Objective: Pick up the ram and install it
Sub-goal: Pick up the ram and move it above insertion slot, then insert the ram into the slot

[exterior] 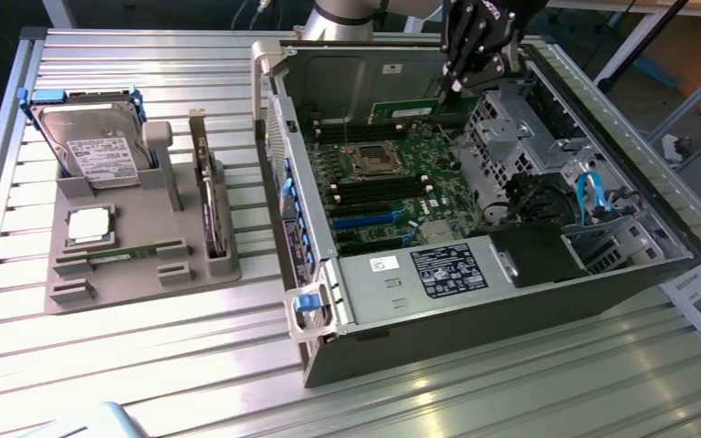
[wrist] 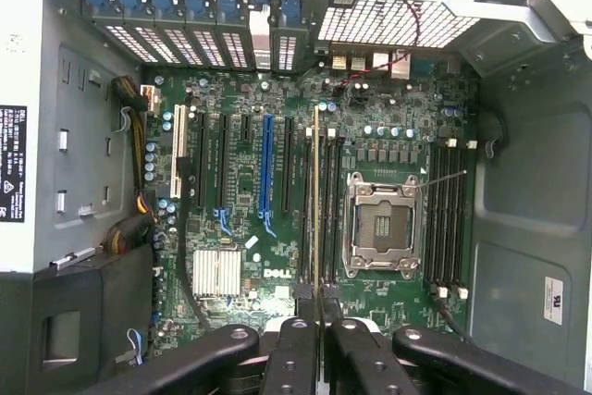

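Claw (wrist: 320, 328) of black jointed fingers clamped on thin green ram (wrist: 316, 201), edge-on above slotted motherboard (wrist: 242, 228)

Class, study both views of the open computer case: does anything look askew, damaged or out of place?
Nothing looks damaged or spilled. The ram, gripped edge-on by the end effector, runs parallel to the memory slots beside the empty CPU socket.
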`<move>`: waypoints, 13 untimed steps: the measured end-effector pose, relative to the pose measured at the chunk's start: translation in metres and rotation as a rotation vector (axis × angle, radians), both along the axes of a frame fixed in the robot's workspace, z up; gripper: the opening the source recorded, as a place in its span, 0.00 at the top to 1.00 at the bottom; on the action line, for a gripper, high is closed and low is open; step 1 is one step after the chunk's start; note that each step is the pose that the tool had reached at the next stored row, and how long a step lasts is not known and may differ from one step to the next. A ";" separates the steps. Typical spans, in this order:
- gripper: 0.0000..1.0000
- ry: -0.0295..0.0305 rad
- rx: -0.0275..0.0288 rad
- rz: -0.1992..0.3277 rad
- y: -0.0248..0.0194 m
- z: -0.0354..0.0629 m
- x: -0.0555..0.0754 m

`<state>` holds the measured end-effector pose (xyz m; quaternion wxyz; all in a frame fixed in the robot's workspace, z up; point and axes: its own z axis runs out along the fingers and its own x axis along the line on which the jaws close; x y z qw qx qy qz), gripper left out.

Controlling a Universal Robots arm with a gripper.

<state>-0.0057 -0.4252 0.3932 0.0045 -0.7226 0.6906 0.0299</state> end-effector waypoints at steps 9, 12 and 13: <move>0.88 0.0000 0.0000 0.000 0.0000 -0.0004 0.000; 0.88 0.0000 0.0001 0.000 0.0001 -0.0011 0.000; 0.88 0.0000 0.0000 0.000 0.0003 -0.0016 0.000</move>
